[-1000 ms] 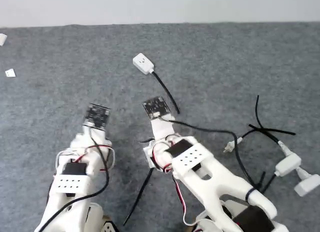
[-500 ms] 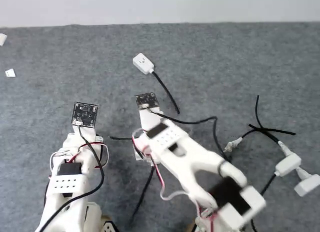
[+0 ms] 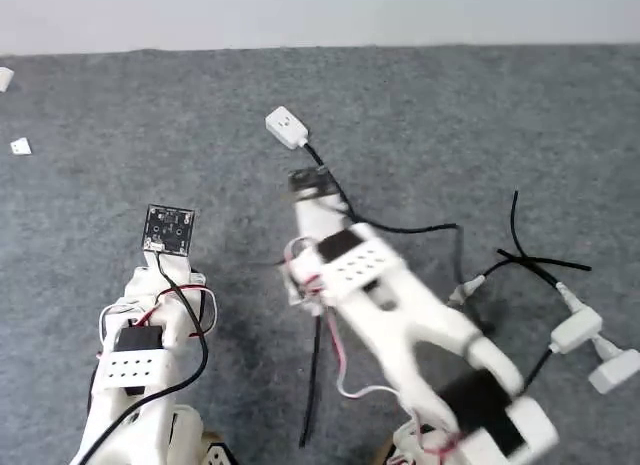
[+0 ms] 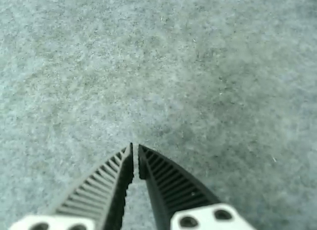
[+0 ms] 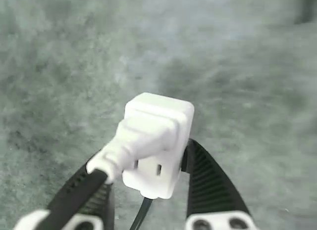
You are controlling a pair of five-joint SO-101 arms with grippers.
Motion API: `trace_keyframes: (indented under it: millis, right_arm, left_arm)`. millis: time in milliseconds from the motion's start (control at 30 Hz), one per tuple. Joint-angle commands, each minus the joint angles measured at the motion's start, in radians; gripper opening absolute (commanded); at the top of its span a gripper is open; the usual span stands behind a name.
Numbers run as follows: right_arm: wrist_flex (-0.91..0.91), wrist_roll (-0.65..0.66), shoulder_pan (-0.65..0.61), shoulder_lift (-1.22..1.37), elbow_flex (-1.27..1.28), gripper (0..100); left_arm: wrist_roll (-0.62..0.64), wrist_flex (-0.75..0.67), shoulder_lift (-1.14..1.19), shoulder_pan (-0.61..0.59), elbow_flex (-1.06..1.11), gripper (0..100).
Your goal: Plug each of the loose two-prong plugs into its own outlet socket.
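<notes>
A white outlet block (image 5: 157,141) with a white plug (image 5: 136,143) seated in one face sits between the fingers of my right gripper (image 5: 146,153), which is closed on it. One finger (image 5: 205,183) lies close against the block's side. In the high view another outlet block (image 3: 285,127) lies on the grey carpet just ahead of my right arm (image 3: 345,260), with a black cord (image 3: 330,185) running back under the arm. A loose two-prong plug (image 3: 462,290) lies to the right. My left gripper (image 4: 134,150) is shut and empty over bare carpet.
Two more white outlet blocks (image 3: 575,332) (image 3: 612,370) lie at the right edge amid tangled black cords (image 3: 530,257). Small white pieces (image 3: 20,145) lie at the far left. The left arm (image 3: 150,335) sits at the lower left.
My right arm has swung forward toward the outlet block at the back. The left arm shifted slightly left a second ago and has since stayed still.
</notes>
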Motion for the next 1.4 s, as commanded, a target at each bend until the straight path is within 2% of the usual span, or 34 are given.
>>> trace_keyframes:
  millis: [0,200,333,400,500,600,700,800,900,1033,1100,1167,1233,1367]
  right_arm:
    - [0.021,0.075,0.16,-0.222,0.038,0.9]
    - [0.101,0.157,0.49,-0.432,0.061,1.2]
    - [0.113,0.166,0.728,-0.458,0.064,1.2]
    - [0.104,0.212,0.858,-0.44,0.066,1.2]
    - [0.048,0.267,1.078,-0.389,0.066,1.2]
    - [-0.087,0.296,1.291,-0.303,0.095,1.2]
    - [-0.222,0.348,1.417,-0.186,0.097,1.2]
    - [-0.302,0.414,1.468,-0.091,0.081,1.2]
    - [-0.302,0.437,1.497,-0.004,0.014,3.4]
    - [-0.292,0.431,1.537,0.064,-0.064,19.7]
    - [-0.232,0.428,1.54,0.067,-0.11,28.7]
    - [-0.142,0.404,1.538,0.061,-0.167,32.4]
    - [-0.01,0.381,1.529,0.042,-0.241,28.8]
    - [0.223,0.39,1.429,-0.065,-0.279,24.0]
  left_arm:
    - [0.009,-0.025,-0.017,-0.003,-0.053,2]
    - [0.009,-0.025,-0.011,-0.003,-0.053,2]
    - [0.011,-0.025,-0.009,-0.002,-0.053,2]
    - [0.011,-0.025,-0.009,0.002,-0.053,2]
    - [0.011,-0.025,-0.009,0.005,-0.051,2]
    - [0.011,-0.025,-0.008,0.006,-0.051,2]
    - [0.012,-0.025,-0.008,0.006,-0.051,2]
    - [0.012,-0.023,-0.008,0.025,-0.048,2]
    - [0.012,-0.021,-0.008,0.034,-0.048,2]
    - [0.012,-0.023,-0.008,0.032,-0.048,2]
    - [0.012,-0.023,-0.008,0.032,-0.048,2]
    - [0.011,-0.023,-0.008,0.032,-0.048,2]
    - [0.009,-0.023,-0.008,0.032,-0.048,2]
    - [0.009,-0.025,-0.008,0.032,-0.048,2]
